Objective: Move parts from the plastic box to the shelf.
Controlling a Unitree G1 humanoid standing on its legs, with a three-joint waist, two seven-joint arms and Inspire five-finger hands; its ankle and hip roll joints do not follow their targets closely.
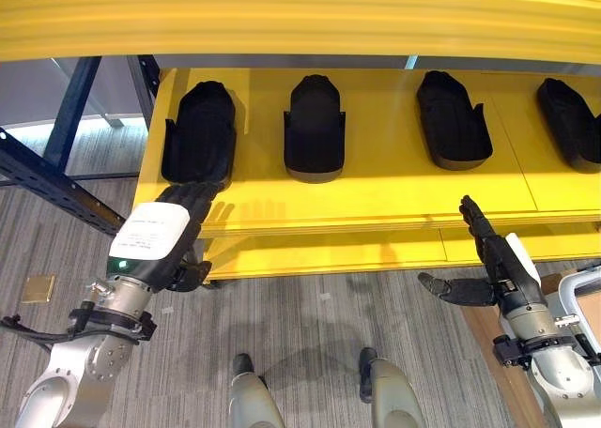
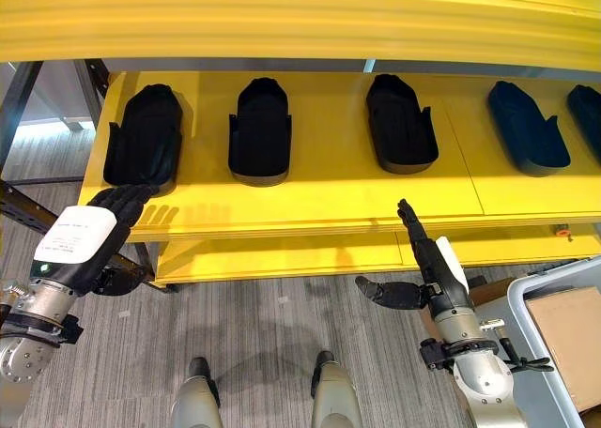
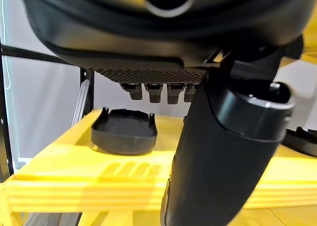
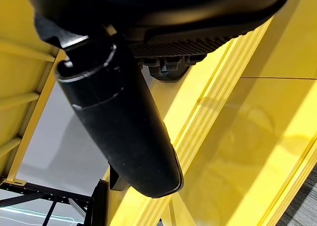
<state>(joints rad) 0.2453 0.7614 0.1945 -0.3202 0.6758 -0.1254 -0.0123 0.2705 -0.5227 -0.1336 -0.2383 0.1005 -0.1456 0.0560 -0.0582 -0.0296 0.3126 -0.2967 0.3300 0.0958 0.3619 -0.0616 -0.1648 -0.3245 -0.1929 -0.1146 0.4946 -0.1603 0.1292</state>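
L robot hand open, empty | R robot hand open, empty | shelf edge

black parts | row, lying flat, spaced apart | on yellow shelf | plastic box lower right

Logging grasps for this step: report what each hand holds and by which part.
Nothing is held. The left hand hovers open at the yellow shelf edge by the leftmost black part; the right hand is open, empty.
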